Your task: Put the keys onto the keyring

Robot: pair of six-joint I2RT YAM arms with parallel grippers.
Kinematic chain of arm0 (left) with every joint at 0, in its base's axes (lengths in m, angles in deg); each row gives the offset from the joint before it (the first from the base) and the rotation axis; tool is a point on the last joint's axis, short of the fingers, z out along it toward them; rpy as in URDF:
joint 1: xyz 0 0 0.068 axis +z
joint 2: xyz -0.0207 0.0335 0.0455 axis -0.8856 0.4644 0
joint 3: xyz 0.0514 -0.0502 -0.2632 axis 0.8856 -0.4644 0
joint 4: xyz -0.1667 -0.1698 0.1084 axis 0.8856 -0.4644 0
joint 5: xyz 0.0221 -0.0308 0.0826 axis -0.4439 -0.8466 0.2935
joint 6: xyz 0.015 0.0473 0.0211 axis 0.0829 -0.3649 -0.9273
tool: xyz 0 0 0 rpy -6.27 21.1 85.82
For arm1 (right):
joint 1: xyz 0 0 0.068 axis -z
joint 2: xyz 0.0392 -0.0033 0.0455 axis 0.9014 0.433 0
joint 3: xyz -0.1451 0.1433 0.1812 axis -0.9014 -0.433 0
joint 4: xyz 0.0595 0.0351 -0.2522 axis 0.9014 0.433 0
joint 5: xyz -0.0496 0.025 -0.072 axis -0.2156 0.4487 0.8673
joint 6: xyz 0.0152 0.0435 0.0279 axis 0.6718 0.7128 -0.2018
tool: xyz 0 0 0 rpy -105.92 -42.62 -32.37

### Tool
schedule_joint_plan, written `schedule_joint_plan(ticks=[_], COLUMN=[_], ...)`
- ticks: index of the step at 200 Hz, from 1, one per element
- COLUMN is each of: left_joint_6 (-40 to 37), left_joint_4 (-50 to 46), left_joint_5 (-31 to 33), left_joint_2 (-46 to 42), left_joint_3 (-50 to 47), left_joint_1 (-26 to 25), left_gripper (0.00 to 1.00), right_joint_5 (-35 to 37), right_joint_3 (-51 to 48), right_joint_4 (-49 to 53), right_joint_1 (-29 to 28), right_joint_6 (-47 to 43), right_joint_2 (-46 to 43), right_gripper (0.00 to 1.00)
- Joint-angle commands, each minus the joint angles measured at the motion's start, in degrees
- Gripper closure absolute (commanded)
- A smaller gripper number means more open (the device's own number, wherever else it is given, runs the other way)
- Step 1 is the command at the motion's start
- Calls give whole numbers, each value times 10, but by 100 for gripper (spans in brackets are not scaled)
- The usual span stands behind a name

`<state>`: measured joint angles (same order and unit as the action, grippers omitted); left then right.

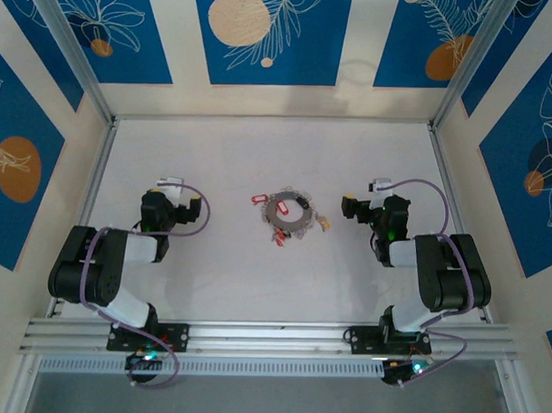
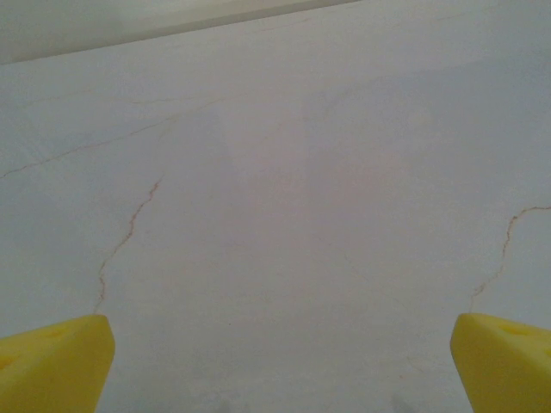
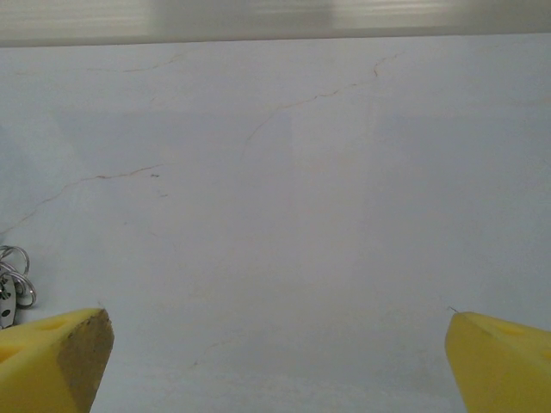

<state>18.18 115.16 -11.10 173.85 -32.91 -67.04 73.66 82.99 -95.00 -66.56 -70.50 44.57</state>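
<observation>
Plainly gaping wide and clasping nothing: yellow-fingered left gripper (image 2: 280,366) and right gripper (image 3: 275,366), either side of flat grey metal keyring (image 1: 288,212).

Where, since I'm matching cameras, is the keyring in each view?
Top external: keyring in the middle of the table, between the arms.
Right wrist: wire loops at the left edge, above a yellow finger; probably its fringe.
Left wrist: cracked table ahead of the open left claw.
Shared landmark: the white table.
</observation>
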Motion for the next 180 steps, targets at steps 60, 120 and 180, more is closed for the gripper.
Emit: schedule_joint_plan(ticks=[60, 120, 180], left_joint_6=[13, 13, 13], left_joint_4=[2, 1, 1], left_joint_5=[-15, -15, -15], left_joint_2=[-2, -2, -2], left_joint_3=[9, 9, 9], left_joint_1=[8, 8, 8], left_gripper=[0, 0, 0], right_joint_5=[-4, -20, -24], right_joint_3=[11, 20, 18], right_joint_4=[5, 19, 18], right_joint_1=[5, 12, 14], right_joint_6=[9, 12, 13], right_joint_2=[-6, -4, -6], right_gripper=[1, 1, 1])
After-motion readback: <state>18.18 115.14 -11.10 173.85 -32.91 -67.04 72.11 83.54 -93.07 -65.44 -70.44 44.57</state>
